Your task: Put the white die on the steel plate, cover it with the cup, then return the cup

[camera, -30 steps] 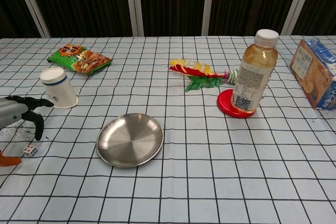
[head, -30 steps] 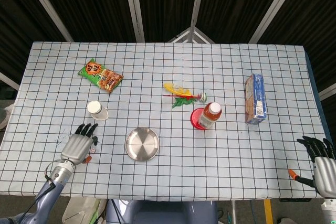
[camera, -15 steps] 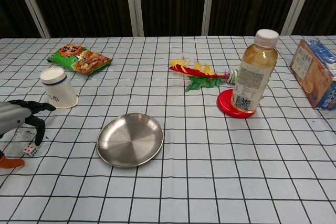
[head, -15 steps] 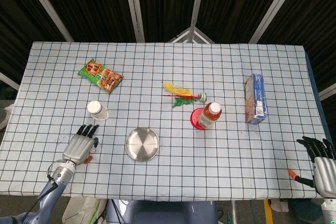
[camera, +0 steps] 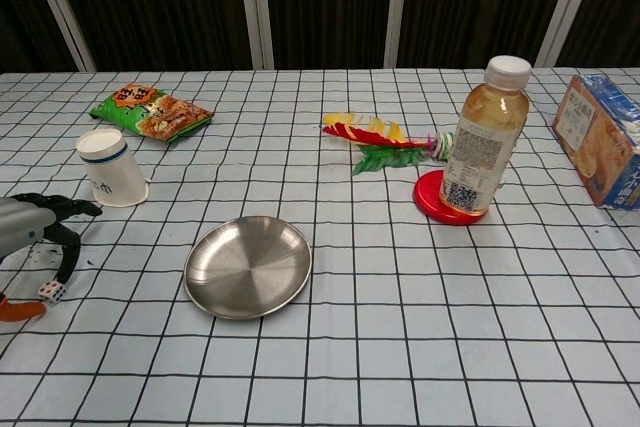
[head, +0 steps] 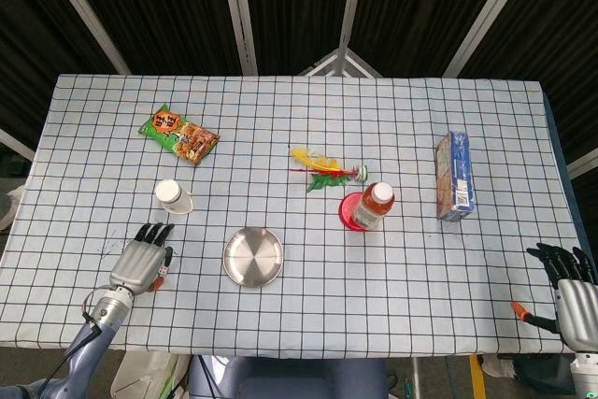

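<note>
The white die (camera: 51, 291) lies on the checked cloth at the near left, under the fingers of my left hand (camera: 30, 232); in the head view the hand (head: 140, 261) hides nearly all of the die. The fingers curve down around the die without lifting it. The steel plate (camera: 248, 265) (head: 253, 256) sits empty to the right of the hand. The white paper cup (camera: 110, 167) (head: 173, 196) lies behind the hand. My right hand (head: 570, 292) hangs at the table's near right corner, fingers apart, holding nothing.
A snack bag (head: 179, 134) lies at the far left. A feather toy (head: 322, 168), a tea bottle (head: 375, 205) on a red lid and a blue box (head: 454, 176) occupy the middle and right. The orange tip by the die is my left hand's thumb.
My left hand has drawn slightly back toward the near edge and lowered, its fingers now closing around the die. The right hand has not moved.
</note>
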`<action>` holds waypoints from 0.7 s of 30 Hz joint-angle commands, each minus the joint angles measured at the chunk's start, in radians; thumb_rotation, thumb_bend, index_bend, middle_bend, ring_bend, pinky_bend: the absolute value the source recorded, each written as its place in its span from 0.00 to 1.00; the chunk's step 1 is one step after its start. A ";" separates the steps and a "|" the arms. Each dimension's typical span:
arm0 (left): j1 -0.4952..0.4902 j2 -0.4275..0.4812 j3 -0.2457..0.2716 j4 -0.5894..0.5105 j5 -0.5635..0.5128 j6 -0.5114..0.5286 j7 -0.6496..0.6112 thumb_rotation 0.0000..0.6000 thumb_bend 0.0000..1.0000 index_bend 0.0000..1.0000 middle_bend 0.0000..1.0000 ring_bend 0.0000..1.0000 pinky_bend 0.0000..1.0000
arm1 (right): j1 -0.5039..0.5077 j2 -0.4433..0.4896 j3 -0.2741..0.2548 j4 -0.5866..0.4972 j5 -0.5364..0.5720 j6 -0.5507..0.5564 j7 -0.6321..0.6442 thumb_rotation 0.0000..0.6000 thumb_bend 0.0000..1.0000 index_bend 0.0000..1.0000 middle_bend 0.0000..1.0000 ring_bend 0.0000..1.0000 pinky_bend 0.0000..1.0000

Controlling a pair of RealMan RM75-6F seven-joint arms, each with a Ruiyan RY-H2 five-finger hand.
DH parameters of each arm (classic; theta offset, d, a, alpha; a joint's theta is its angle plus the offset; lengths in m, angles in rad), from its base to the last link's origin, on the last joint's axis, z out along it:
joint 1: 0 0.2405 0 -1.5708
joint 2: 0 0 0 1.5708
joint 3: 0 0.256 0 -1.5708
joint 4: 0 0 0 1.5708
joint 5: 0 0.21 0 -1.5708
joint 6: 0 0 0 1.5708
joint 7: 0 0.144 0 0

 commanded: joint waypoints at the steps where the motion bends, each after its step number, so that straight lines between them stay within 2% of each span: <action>1: 0.000 0.001 0.002 0.000 0.000 0.001 -0.001 1.00 0.41 0.50 0.04 0.00 0.03 | 0.000 0.000 0.000 0.000 0.000 0.001 -0.001 1.00 0.10 0.22 0.19 0.13 0.00; 8: 0.000 0.000 0.006 0.003 -0.005 0.001 -0.005 1.00 0.45 0.53 0.06 0.00 0.03 | -0.001 0.001 0.000 -0.001 0.004 -0.002 -0.001 1.00 0.10 0.22 0.19 0.13 0.00; 14: -0.002 -0.001 0.006 0.001 -0.008 -0.001 -0.016 1.00 0.54 0.58 0.09 0.00 0.03 | 0.000 0.001 0.001 -0.001 0.007 -0.004 -0.002 1.00 0.10 0.22 0.19 0.13 0.00; 18: 0.000 0.005 -0.005 -0.012 0.031 0.018 -0.066 1.00 0.54 0.59 0.09 0.00 0.03 | -0.001 0.001 0.002 -0.002 0.006 -0.001 -0.001 1.00 0.10 0.22 0.19 0.13 0.00; 21: 0.002 0.019 -0.015 -0.047 0.098 0.051 -0.126 1.00 0.54 0.59 0.10 0.00 0.03 | -0.002 0.002 0.002 -0.005 0.004 0.002 -0.002 1.00 0.10 0.22 0.19 0.13 0.00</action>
